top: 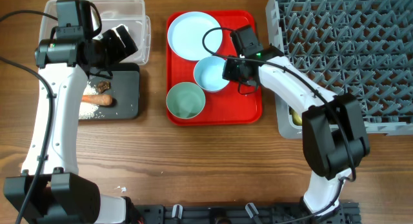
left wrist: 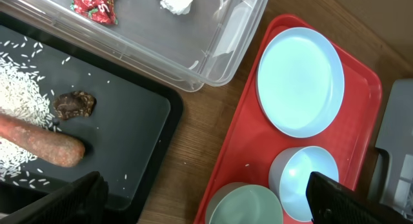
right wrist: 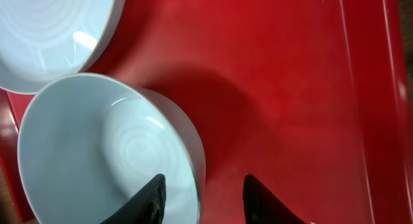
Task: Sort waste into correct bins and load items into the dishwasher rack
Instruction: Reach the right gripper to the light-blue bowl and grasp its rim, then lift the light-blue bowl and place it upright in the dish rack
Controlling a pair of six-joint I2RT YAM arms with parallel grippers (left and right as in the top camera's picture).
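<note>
While the wall of the blue bowl (right wrist: 110, 153) stands between the fingers of my right claw (right wrist: 201, 188), one inside and one outside, the claw is spread and not pinching yet. The bowl sits upright approx. mid red tray (right wrist: 310, 88), just beside the plate (right wrist: 45, 30) in the tray's back corner. I judge it glazed ceramic: stiff, slippery, chips easily, not heavy. Best hold is the thin wall, w/ a firm, gentle squeeze. My left claw (left wrist: 205, 188), left of the tray, hangs wide apart, w/ nothing in it.

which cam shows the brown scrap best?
Left wrist: the brown scrap lies unobstructed on the black tray, beside the carrot piece. Overhead shows it only as a small speck; right wrist misses it.
</note>
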